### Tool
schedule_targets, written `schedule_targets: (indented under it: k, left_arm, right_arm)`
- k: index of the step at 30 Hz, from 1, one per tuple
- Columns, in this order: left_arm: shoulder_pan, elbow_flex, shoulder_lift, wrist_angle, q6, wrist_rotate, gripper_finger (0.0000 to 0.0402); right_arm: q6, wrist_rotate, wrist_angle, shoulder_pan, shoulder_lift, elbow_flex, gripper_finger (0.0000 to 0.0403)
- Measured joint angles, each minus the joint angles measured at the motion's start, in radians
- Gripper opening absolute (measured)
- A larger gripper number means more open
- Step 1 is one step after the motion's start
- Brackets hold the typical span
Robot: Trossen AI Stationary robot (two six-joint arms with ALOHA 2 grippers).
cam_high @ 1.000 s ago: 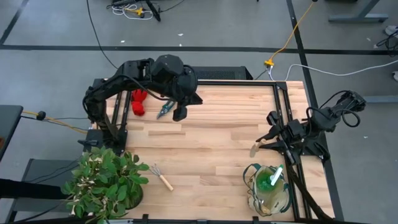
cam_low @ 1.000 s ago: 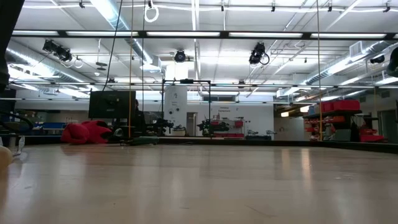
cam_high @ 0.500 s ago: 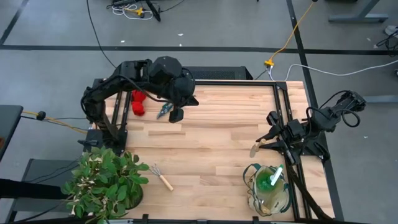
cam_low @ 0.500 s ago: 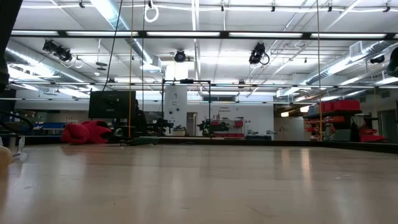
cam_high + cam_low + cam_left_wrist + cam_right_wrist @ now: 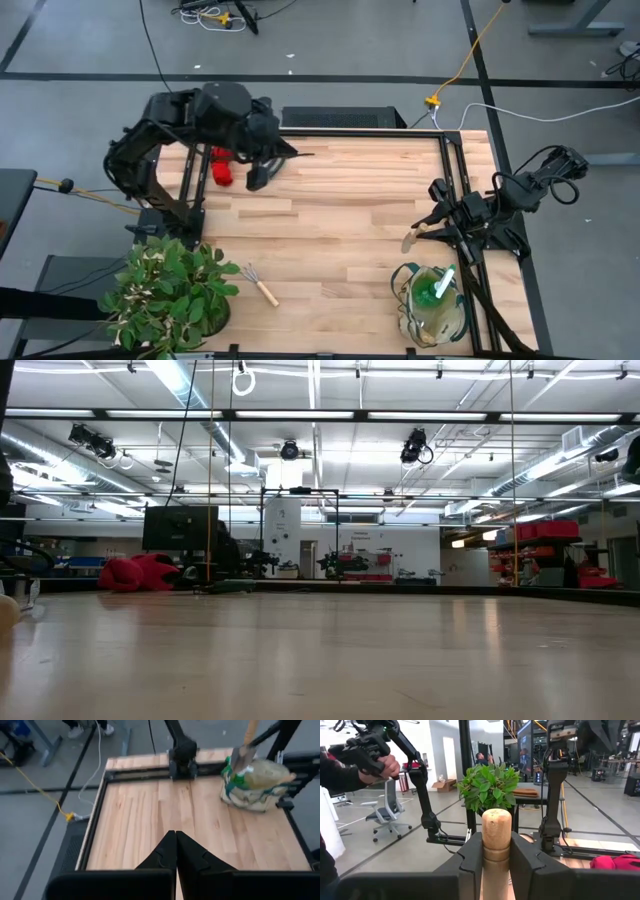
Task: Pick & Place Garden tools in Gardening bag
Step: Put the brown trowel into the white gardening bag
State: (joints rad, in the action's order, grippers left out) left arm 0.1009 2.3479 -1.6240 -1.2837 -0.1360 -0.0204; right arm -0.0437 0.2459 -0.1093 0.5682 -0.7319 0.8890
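Note:
My right gripper (image 5: 496,851) is shut on a wooden-handled trowel (image 5: 408,240) at the table's right side, just beyond the beige gardening bag (image 5: 432,300). The bag holds a green-and-white item (image 5: 440,286). In the left wrist view the trowel's silver blade (image 5: 242,757) hangs by the bag's rim (image 5: 227,770). My left gripper (image 5: 175,836) is shut on nothing, raised over the far left of the table. Red gloves (image 5: 222,166) and dark shears (image 5: 225,587) lie there; in the high view my arm covers the shears. A small rake (image 5: 262,286) lies near the front. My right gripper pinches the trowel's wooden handle (image 5: 496,840) between its two fingers, a little below the handle's rounded end (image 5: 496,817). The fingers lie level and across the handle. The handle stands about upright, rounded end up, and the blade hangs below, clear of the table.
A leafy potted plant (image 5: 165,295) stands at the near left corner beside the rake. The middle of the wooden tabletop (image 5: 340,210) is bare boards. Beyond the table, a person's hand (image 5: 387,767) holds another arm's handle.
My left gripper has drawn back toward the table's left edge and risen a little, away from the spot beside the shears. The shears and gloves lie where they were.

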Motion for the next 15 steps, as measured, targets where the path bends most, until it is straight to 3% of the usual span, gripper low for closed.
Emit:
schedule_targets:
  k: [7, 15]
  left_arm:
    - [0.0, -0.014, 0.008, 0.026, 0.016, -0.005, 0.0002]
    - [-0.009, -0.367, 0.136, 0.311, 0.051, -0.006, 0.0001]
  right_arm:
    - [0.0, 0.0, -0.001, 0.0, 0.0, 0.0, 0.0068]
    - [-0.001, 0.0, 0.001, 0.0, 0.0, 0.0, 0.0068]
